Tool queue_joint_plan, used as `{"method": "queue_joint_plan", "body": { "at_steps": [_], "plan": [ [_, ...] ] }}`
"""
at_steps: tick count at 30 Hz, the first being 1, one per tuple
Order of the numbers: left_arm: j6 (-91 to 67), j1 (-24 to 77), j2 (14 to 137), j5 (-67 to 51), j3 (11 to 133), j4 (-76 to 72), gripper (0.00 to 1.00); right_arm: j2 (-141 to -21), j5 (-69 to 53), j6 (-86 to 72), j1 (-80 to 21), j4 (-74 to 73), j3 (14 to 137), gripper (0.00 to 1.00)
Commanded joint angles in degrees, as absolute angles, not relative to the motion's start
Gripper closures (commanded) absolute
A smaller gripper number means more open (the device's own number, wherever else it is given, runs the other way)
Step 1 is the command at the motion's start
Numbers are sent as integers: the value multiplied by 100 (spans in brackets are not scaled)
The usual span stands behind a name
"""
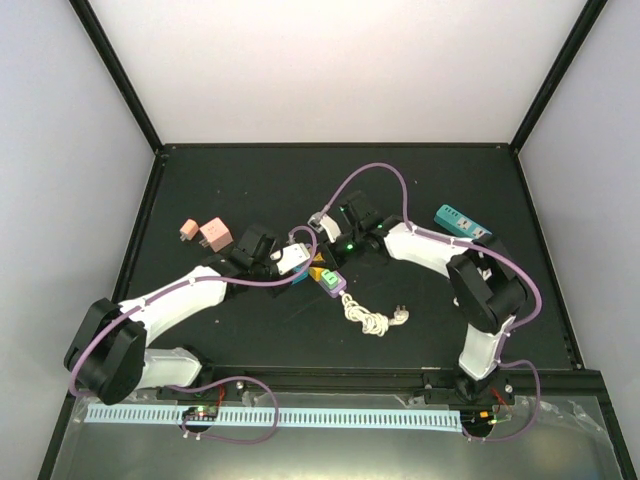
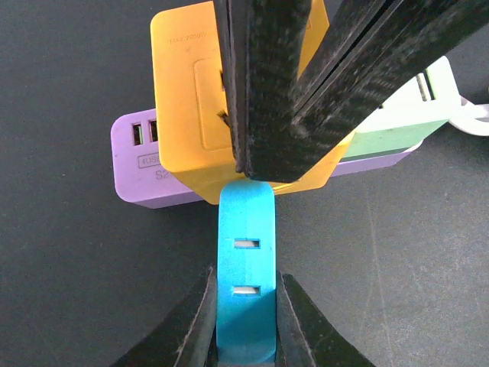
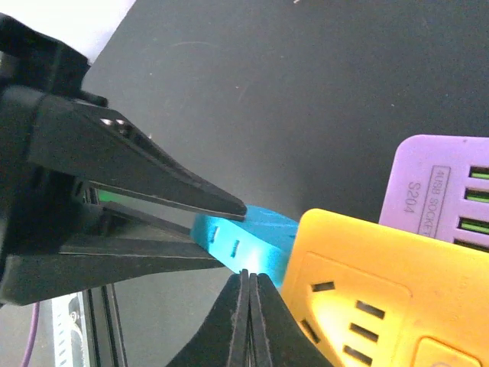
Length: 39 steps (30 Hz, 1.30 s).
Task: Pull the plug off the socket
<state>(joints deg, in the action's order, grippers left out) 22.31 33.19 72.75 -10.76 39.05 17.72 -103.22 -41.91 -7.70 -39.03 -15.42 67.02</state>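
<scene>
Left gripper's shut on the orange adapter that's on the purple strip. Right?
No: the left gripper is shut on the blue plug, not the orange adapter, as the left wrist view shows. The adapter is on the purple strip.

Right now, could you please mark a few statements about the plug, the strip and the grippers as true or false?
1. The left gripper is shut on the blue plug. True.
2. The right gripper is wide open. False: it is shut, beside the yellow adapter.
3. The yellow adapter sits on the purple strip. True.
4. The pink blocks lie right of the strip. False: they lie to its left.
</scene>
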Motion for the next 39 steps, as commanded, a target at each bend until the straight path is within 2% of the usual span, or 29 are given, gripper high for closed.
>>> {"method": "queue_joint_plan", "body": {
  "at_steps": [1,13,39],
  "plan": [
    [2320,3393,7304,-1287,3872,1915,98,-10437,-4396,-858,-3888,-1334,6819,97],
    [2347,3392,7304,-1310,3854,1896,98,-10685,-5238,-1419,-3426,-807,6548,98],
    [2497,3396,7161,-1047,3738,2177,98,-10877,-4367,-914,-3376,-1177,6129,99]
  ]
}}
